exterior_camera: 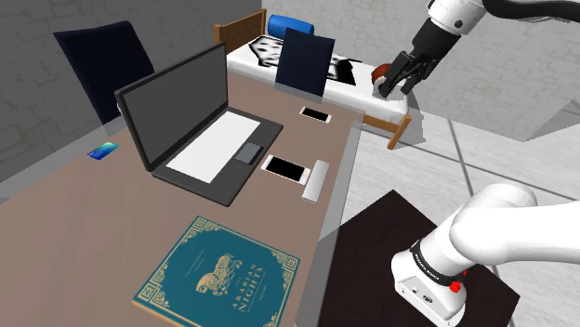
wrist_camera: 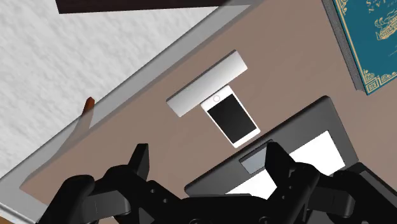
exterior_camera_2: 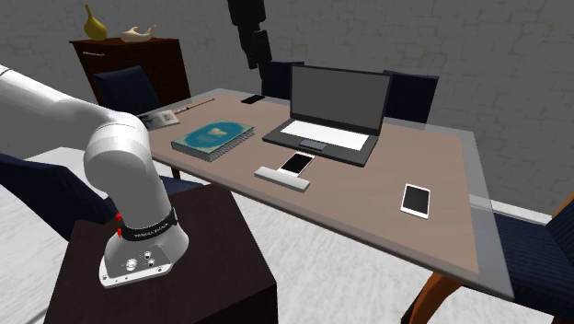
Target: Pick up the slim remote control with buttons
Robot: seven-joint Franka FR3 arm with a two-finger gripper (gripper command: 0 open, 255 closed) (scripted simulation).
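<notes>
Near the table's point(exterior_camera: 84, 223) stand-side edge, slim pale remote point(exterior_camera: 316, 181) lies lengthwise along it, just beside a white phone point(exterior_camera: 285, 169), well below the spread-open, empty gripper point(exterior_camera: 394, 89).

Shoulder view: raised, beside the stand point(exterior_camera: 372, 243), facing down along the desk point(exterior_camera: 84, 223) toward the far bed point(exterior_camera: 249, 61). Second exterior view: near, behind the stand, facing the laptop point(exterior_camera_2: 336, 115) screen. Wrist view: behind the tool point(wrist_camera: 208, 159), high over the desk, looking down on its edge. All three share laptop, remote point(exterior_camera: 315, 180) and adjoining phone point(exterior_camera: 285, 168).
</notes>
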